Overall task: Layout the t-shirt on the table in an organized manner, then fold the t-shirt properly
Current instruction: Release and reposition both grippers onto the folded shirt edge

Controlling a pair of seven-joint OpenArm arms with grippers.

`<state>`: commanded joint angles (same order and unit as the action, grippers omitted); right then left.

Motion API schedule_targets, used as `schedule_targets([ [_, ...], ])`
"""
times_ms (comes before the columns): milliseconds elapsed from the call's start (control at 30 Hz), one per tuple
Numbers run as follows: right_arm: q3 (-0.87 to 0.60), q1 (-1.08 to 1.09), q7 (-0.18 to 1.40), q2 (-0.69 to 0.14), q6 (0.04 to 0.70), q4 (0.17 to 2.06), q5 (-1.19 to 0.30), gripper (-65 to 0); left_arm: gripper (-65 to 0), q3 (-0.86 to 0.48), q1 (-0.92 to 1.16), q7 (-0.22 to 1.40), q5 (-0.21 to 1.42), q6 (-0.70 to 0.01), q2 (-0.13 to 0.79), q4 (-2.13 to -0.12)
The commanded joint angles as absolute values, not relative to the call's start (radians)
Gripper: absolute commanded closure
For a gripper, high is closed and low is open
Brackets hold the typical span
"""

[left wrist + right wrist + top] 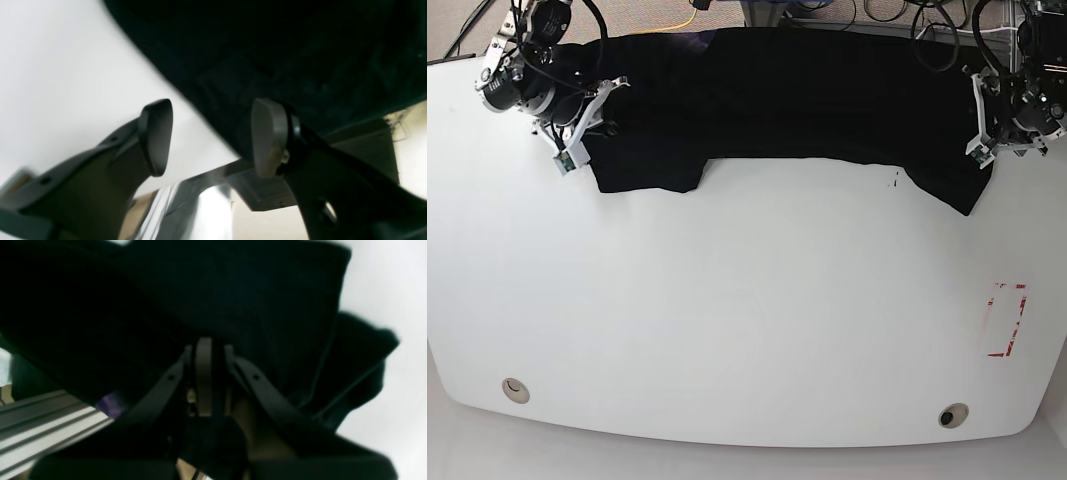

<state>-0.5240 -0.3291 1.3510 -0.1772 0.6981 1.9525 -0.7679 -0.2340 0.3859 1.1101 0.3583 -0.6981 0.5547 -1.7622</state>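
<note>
My right pincer (203, 373) pinches the t-shirt (797, 95), spread along the table (727, 330) at 12 o'clock; my left pincer (211, 136) gapes empty. Risk: pulling 1-sided bunches cloth.

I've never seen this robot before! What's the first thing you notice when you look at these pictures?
First, the big black t-shirt, spread wide along the far edge of the white table. Next, an arm at each end of it: the right gripper is pinched shut on the cloth, while the left gripper hangs open beside the shirt's edge. Last, a small red tape rectangle marks the table's near corner on the left arm's side.
</note>
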Motion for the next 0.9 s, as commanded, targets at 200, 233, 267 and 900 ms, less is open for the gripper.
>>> schedule_targets([
  [200,-0.446,-0.332,1.308,-0.185,0.698,1.911,-0.633,-4.8,-34.4,-0.176,0.315,1.075,0.358,-0.698,0.556,-1.639],
  [233,-0.435,-0.337,1.293,-0.185,0.698,1.91,-0.616,-4.8,-33.6,-0.173,0.306,1.075,0.358,-0.698,0.556,-1.627],
  [267,-0.415,-0.344,1.265,-0.188,0.698,1.908,-0.587,-4.8,-32.1,-0.173,0.295,1.073,0.358,-0.698,0.556,-1.61],
  [900,-0.366,-0.116,1.118,-0.255,0.698,1.6,-0.38,-4.8,-28.5,-0.074,0.022,1.07,0.358,-0.698,0.556,-1.392],
])
